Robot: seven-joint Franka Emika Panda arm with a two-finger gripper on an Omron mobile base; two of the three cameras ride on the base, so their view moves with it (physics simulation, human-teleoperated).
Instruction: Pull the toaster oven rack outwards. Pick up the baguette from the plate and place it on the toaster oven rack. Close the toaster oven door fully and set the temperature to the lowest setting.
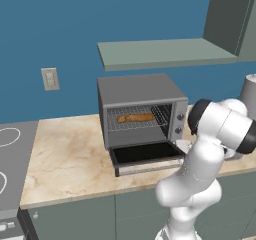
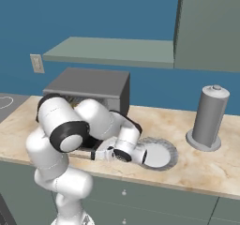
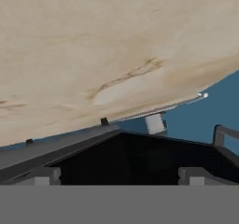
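Observation:
The toaster oven stands on the counter with its door folded down flat in front. Inside, the baguette lies on the wire rack. Knobs run down the oven's right front. My arm bends low over the counter, and my gripper points at the door's right edge beside the plate, which holds nothing. In the hand view my gripper is open, with its fingertips wide apart. The door's black glass and thin silver handle bar lie just ahead.
A tall grey cylindrical container stands on the marble counter to the right of the plate. A shelf hangs above the oven. A stovetop borders the counter on the left.

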